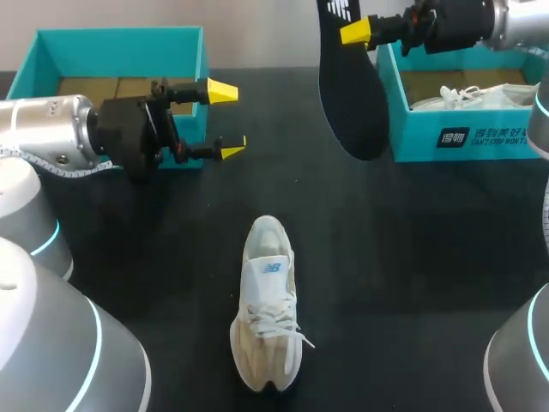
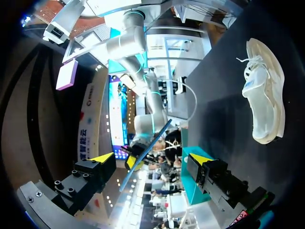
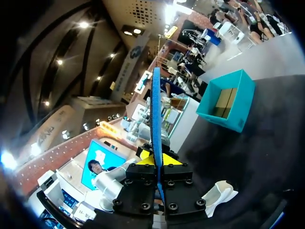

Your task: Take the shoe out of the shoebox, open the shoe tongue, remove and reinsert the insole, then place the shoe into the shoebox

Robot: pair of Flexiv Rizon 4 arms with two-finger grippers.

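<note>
Carefully, my right gripper (image 1: 364, 33) clamped on the insole (image 1: 347, 94), I'd feed its hanging end into the shoe (image 1: 268, 300) at its far opening; my wide-spread left gripper (image 1: 226, 120) should brace it.

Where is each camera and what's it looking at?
Head view: above and behind, looking down on the table; both arms show, left gripper open, right gripper holding the insole.
Left wrist view: on the left arm, looking past its open fingers at the shoe.
Right wrist view: on the right arm, looking along the insole toward a teal shoebox.
Shared: head and left wrist see the shoe.
</note>
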